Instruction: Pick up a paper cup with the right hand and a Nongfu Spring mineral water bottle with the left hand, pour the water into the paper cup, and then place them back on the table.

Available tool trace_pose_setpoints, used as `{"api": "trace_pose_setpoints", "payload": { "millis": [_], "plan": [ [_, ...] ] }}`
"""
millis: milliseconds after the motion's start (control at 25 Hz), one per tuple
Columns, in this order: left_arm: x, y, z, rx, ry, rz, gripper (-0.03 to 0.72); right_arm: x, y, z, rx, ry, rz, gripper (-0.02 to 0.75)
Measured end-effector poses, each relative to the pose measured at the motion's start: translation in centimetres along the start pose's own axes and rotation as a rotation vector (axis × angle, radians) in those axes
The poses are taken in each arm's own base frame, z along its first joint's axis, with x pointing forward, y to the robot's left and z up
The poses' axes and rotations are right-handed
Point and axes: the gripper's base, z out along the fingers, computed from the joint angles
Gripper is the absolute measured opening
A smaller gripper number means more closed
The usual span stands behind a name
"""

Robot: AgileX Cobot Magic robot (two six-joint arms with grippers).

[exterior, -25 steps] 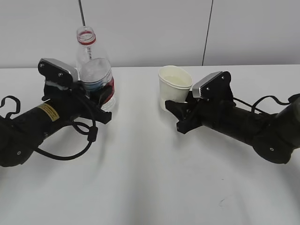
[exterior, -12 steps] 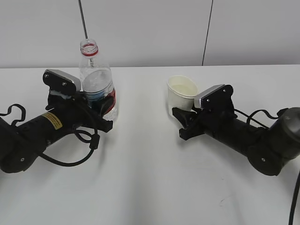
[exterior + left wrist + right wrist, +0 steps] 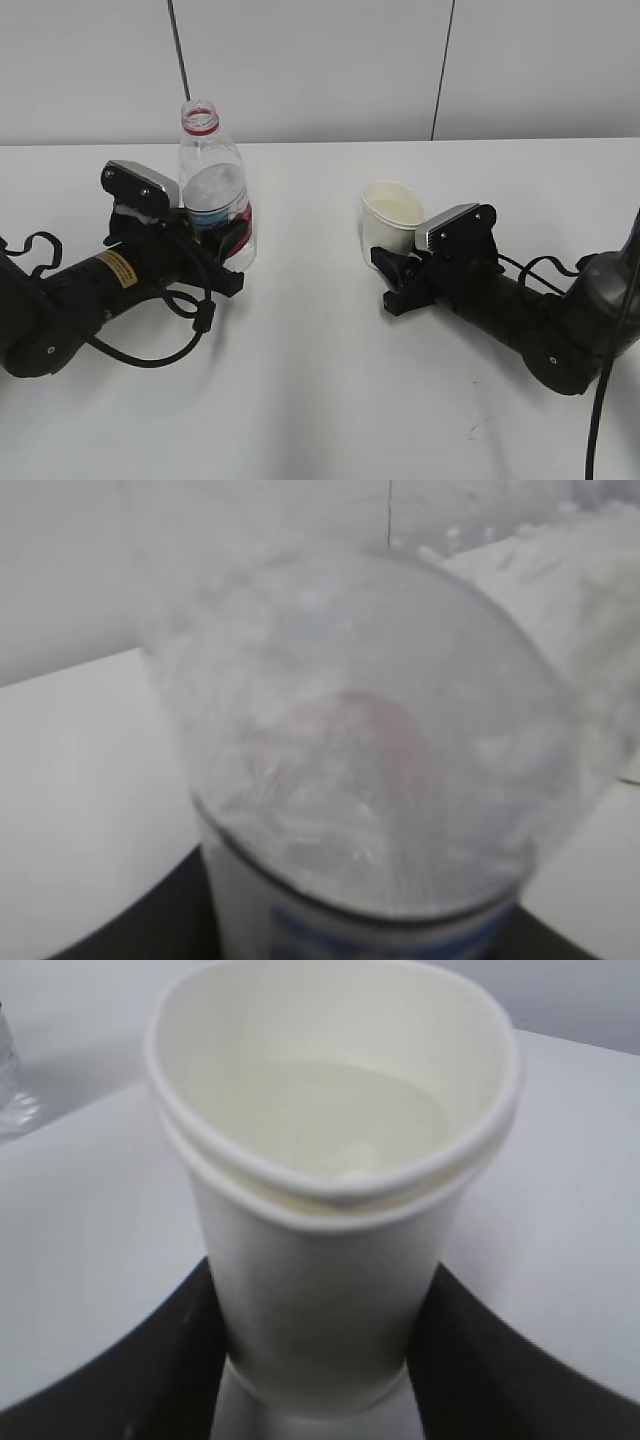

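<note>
The paper cup [image 3: 391,222] is small, plain and off-white, tapered, with a rolled rim that the grip has squeezed out of round – in the right wrist view [image 3: 335,1190] a second rim shows just below the first, like one cup nested in another. Water [image 3: 320,1125] fills it well up the wall, pale and still. It stands upright on the table [image 3: 320,400], right of centre, and the right gripper [image 3: 392,272] is closed on its lower half, one black finger [image 3: 150,1370] pressed against each side.

The bottle [image 3: 214,190] is tall and clear, uncapped, with a red neck ring, a ribbed body and a red, white and blue label near the bottom. It is upright at the left of the table, base at or very near the surface. The left gripper [image 3: 218,240] clamps it low, around the label. In the left wrist view the bottle [image 3: 370,770] fills the frame as a blur – droplets on its inner wall, a blue edge of label at the bottom.

The table is plain white with a faint dark scuff near the front right. Behind it stands a light grey wall with two thin dark vertical lines. The left arm carries a small yellow label [image 3: 118,266]; its writing is too small to read, as is the bottle label's.
</note>
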Motion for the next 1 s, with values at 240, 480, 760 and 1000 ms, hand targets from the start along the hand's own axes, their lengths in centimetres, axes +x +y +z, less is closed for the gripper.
{"api": "trace_pose_setpoints", "payload": {
  "millis": [240, 480, 760, 1000],
  "plan": [
    [0.53, -0.09, 0.11, 0.006, -0.001, -0.004, 0.281, 0.23, 0.04, 0.06, -0.001, -0.014, 0.003, 0.379],
    [0.53, -0.14, 0.11, 0.012, -0.004, -0.001, 0.284, 0.23, 0.04, 0.06, -0.001, -0.014, -0.002, 0.381],
    [0.52, -0.60, 0.10, 0.061, -0.006, 0.013, 0.427, 0.36, 0.08, 0.06, -0.005, -0.008, -0.003, 0.499],
    [0.55, -0.60, 0.10, 0.061, -0.005, 0.011, 0.468, 0.37, 0.09, 0.06, -0.006, -0.007, -0.004, 0.557]
  ]
}}
